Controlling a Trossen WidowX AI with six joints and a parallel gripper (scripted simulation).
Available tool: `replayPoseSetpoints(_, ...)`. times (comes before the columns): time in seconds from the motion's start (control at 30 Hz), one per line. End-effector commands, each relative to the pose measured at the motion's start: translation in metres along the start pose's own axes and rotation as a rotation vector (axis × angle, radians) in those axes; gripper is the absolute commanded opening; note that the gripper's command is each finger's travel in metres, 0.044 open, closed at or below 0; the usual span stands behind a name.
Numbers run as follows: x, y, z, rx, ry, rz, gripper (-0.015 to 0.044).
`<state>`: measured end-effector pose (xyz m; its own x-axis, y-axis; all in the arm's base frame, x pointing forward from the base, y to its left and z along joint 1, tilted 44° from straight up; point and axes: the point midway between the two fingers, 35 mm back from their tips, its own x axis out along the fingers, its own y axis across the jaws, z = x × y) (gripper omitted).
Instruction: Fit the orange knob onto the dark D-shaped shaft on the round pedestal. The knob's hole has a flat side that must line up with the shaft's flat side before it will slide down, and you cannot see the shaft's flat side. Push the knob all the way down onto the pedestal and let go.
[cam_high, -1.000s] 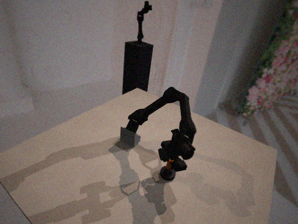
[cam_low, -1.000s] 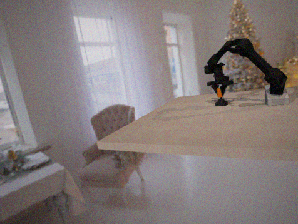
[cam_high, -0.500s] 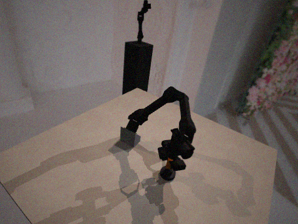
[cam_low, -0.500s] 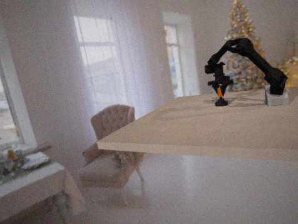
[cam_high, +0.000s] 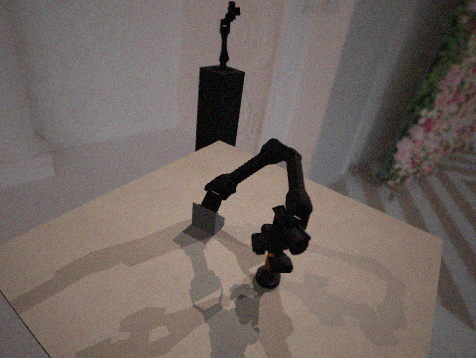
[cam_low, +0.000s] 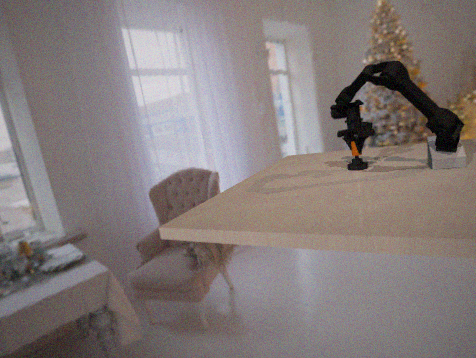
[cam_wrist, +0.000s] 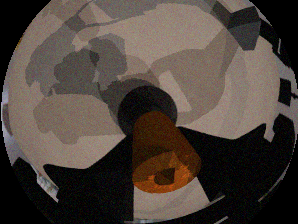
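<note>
My gripper (cam_high: 270, 262) (cam_low: 354, 148) (cam_wrist: 155, 135) is shut on the orange knob (cam_high: 267, 260) (cam_low: 354, 148) (cam_wrist: 160, 152) and holds it upright right over the round dark pedestal (cam_high: 267, 278) (cam_low: 357, 164) (cam_wrist: 148, 104). In the wrist view the knob's top end with its D-shaped hole faces the camera, and its lower end reaches down to the pedestal. The shaft is hidden by the knob. I cannot tell how far down the knob sits; a short gap of dark shows between knob and pedestal base in the exterior view.
The arm's grey base block (cam_high: 207, 218) (cam_low: 446, 157) stands on the beige table (cam_high: 125, 260) (cam_low: 320, 210) behind the pedestal. A tall black stand (cam_high: 219, 107) rises beyond the table's far corner. An armchair (cam_low: 182, 240) stands below the table's edge.
</note>
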<state>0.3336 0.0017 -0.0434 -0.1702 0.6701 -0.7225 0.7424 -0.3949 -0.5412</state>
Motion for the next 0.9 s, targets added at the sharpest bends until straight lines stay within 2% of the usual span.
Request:
replayPoseSetpoints(0.0,-0.0012,0.0009,-0.0008,0.006,0.0,0.003,0.0)
replayPoseSetpoints(0.5,-0.0041,0.0012,-0.0004,0.006,0.0,0.003,0.0)
replayPoseSetpoints(0.73,-0.0042,0.003,-0.0008,0.205,0.001,0.003,0.0)
replayPoseSetpoints(0.87,-0.0029,0.0033,-0.0009,0.216,0.001,0.003,0.0)
